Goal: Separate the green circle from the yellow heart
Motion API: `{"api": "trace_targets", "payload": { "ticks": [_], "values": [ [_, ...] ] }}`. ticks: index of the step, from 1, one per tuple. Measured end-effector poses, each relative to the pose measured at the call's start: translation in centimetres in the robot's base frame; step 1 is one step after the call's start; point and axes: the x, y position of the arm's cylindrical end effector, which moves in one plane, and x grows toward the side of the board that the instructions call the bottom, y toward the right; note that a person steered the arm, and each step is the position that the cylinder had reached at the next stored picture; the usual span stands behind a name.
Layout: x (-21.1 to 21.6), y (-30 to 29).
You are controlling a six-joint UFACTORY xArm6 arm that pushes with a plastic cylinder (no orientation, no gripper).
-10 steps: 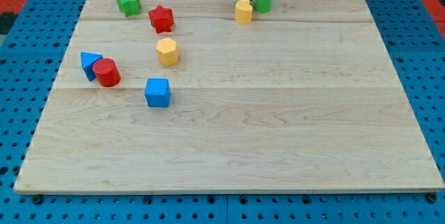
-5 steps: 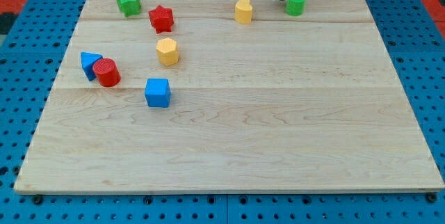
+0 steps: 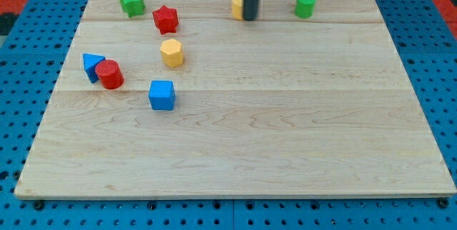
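Near the wooden board's (image 3: pixel 285 116) top edge, the rod's dark tip (image 3: pixel 250 18) presses against the right side of the yellow heart block (image 3: pixel 237 6). The green circle block (image 3: pixel 305 5) sits well apart, rightward. There's no pincer.

The rod is cut off by the view's top edge, so only its lower part with my tip (image 3: pixel 250 18) shows. It covers the right part of the yellow heart (image 3: pixel 236 6), at 9 o'clock of my tip; the heart shape cannot be made out. The blue block (image 3: pixel 91 66) is partly hidden behind the red cylinder (image 3: pixel 110 74).
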Motion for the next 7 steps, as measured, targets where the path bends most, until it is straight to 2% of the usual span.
{"api": "trace_targets", "payload": {
  "ticks": [1, 2, 3, 5, 7],
  "values": [
    [0.4, 3.0],
    [-2.6, 2.4],
    [-2.4, -0.8],
    [-1.7, 2.2],
    [-1.6, 2.3]
  ]
}}
